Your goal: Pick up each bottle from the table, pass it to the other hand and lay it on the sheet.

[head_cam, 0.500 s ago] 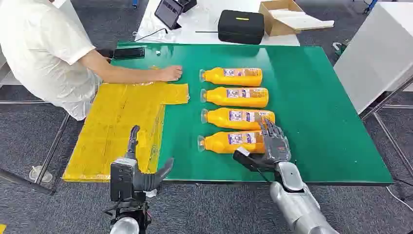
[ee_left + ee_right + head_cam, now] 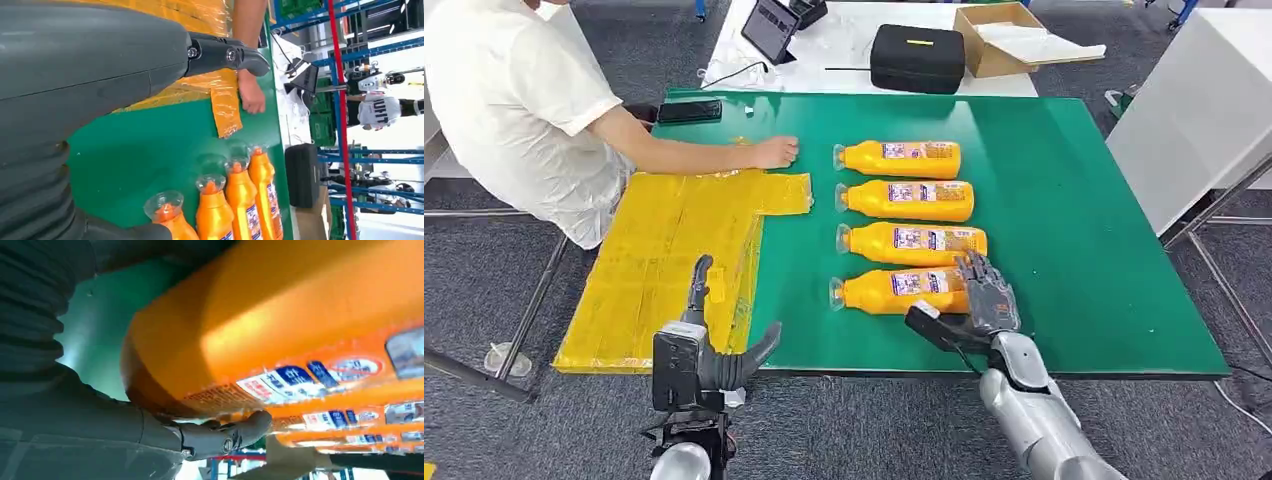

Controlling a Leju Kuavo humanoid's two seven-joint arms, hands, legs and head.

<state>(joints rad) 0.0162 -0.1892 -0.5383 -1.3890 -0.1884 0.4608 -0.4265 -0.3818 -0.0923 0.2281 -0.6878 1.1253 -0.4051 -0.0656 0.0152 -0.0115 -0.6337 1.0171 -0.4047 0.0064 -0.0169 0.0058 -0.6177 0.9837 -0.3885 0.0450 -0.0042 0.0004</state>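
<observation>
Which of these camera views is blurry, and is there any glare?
Right wrist view: the nearest bottle is so close that it is soft, its label smeared. Left wrist view: sharp on the bottles, the bright background washed out. Head view: clear, with a pale sheen on the green table.

The head view looks forward and down over the green table. Each wrist view sits close behind its own hand, the right one roughly upside down and low over the tabletop, the left one turned sideways and higher. All three share the row of orange bottles.
</observation>
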